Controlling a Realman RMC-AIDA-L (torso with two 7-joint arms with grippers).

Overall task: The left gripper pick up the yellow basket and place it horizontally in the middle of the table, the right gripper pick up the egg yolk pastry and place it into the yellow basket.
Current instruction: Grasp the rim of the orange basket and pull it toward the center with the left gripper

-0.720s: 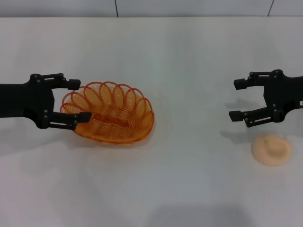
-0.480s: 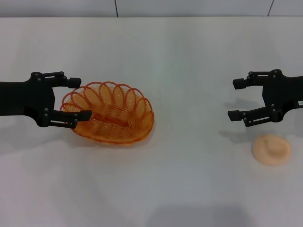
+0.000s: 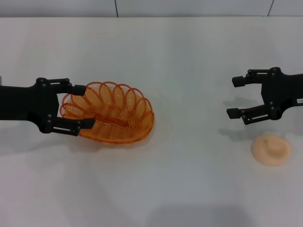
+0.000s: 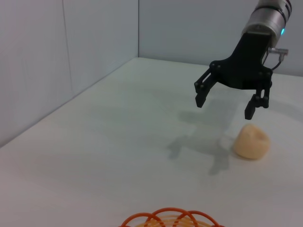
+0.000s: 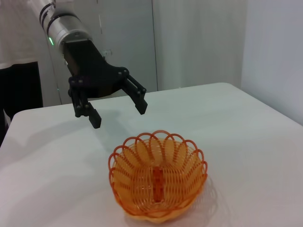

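The yellow basket (image 3: pixel 111 113) lies on the white table (image 3: pixel 189 189), left of centre. My left gripper (image 3: pixel 84 106) is open, with its fingers on either side of the basket's left end; in the right wrist view this gripper (image 5: pixel 118 115) hangs above and just beyond the basket (image 5: pixel 158 182). The egg yolk pastry (image 3: pixel 271 149) sits at the right. My right gripper (image 3: pixel 233 97) is open and empty, a little behind and left of the pastry. The left wrist view shows the right gripper (image 4: pixel 223 108) above the pastry (image 4: pixel 251 142) and the basket's rim (image 4: pixel 170 218).
A grey wall (image 3: pixel 189 7) runs along the table's far edge. The left wrist view shows walls (image 4: pixel 57 56) meeting at a corner beyond the table. A white curtain (image 5: pixel 189 42) hangs beyond the table in the right wrist view.
My left gripper has moved right and slightly down, so its open fingers reach farther around the basket's left end. The right gripper has barely shifted. Basket and pastry have not moved.
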